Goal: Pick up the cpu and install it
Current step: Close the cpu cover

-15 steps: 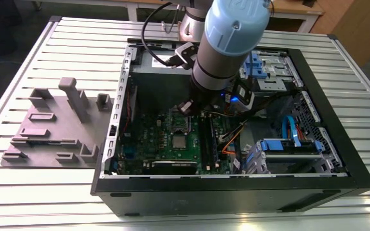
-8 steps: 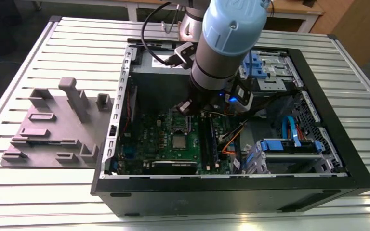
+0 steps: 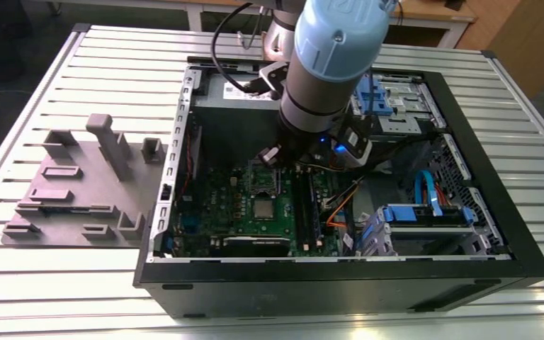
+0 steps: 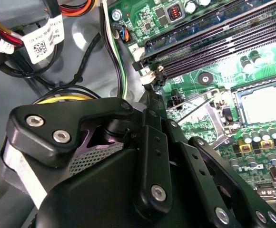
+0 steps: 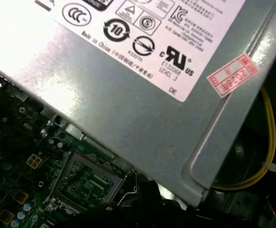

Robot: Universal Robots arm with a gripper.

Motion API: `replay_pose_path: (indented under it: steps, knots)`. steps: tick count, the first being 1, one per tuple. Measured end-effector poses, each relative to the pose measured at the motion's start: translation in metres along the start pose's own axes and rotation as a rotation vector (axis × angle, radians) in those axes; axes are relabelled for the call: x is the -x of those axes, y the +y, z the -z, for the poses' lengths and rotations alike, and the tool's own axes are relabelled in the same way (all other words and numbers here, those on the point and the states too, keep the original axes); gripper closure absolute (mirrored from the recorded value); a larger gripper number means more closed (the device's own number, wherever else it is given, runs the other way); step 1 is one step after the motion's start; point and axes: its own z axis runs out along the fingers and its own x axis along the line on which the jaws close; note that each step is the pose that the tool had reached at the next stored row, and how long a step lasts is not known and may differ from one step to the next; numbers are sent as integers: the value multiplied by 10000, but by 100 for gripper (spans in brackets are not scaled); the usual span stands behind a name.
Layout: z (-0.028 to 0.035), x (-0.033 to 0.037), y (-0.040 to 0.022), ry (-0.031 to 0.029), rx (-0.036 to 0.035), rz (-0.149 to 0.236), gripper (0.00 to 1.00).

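Cpu [image 4: 266, 104]: lies flat and square in the socket on the motherboard [image 4: 200, 14], pale top up. In the exterior view the cpu [image 3: 265, 207] is near the middle of the board, closer to the case's near wall than to its far one. Nothing is touching it.

Gripper [image 4: 150, 109]: hangs over the board just beside the socket, on the side toward the memory slots [image 4: 214, 42] and clear of the chip. Open or closed: closed. It carries nothing that I can see.

Load frame [image 5: 88, 183]: stands tilted up off the socket, green board showing through its window. Judgement: it is up so the chip can drop straight in, and with it up the cpu is seated but not clamped.

Power supply [image 5: 128, 95]: grey box with a white label along the far wall of the case [image 3: 348, 283], close behind the wrist, so the arm enters nearly vertically.

Case lies on its side with the open face up, on the slatted bench [image 3: 54, 283]. A grey fixture [image 3: 74, 184] sits at the bench's edge on the exterior view's left, well apart from the arm.
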Motion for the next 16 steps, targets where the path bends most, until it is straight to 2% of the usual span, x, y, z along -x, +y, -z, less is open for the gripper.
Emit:
replay_pose_path:
  steps: [16]
  knots:
    - [-8,-27,17,-59,-34,-278,89]
